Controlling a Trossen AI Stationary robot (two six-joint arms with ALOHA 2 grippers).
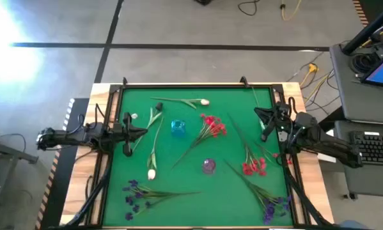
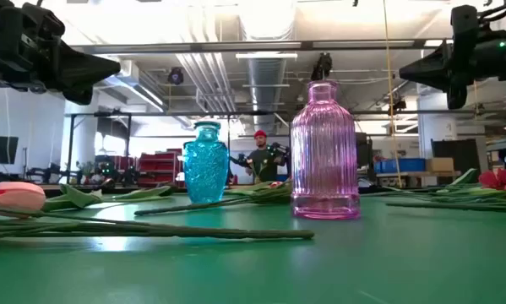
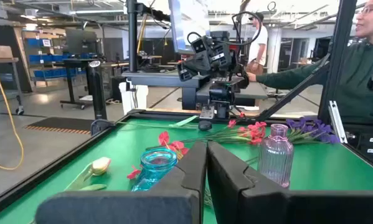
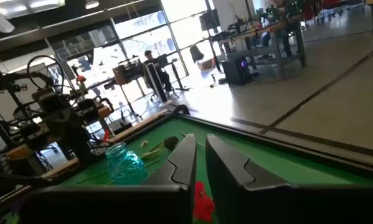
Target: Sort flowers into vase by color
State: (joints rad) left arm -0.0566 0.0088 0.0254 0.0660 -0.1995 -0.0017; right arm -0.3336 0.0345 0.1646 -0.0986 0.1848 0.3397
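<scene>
On the green table stand a blue vase [image 1: 178, 128] and a pink vase [image 1: 208, 166], both upright. Flowers lie flat around them: white tulips [image 1: 204, 101] [image 1: 151, 173], red clusters [image 1: 211, 125] [image 1: 254, 167], purple clusters [image 1: 135, 191] [image 1: 274, 206]. My left gripper [image 1: 143, 132] hovers shut at the table's left edge, pointing toward the blue vase [image 3: 156, 163], with nothing in it. My right gripper [image 1: 258, 114] hovers shut at the far right, above the table, also with nothing between its fingers [image 4: 200, 155].
A black frame [image 1: 185, 85] runs round the mat on a wooden top. A desk with a keyboard [image 1: 376, 147] stands off the right side. A person's green sleeve [image 3: 360, 74] shows beyond the table's right edge. Bare mat lies near the far right corner.
</scene>
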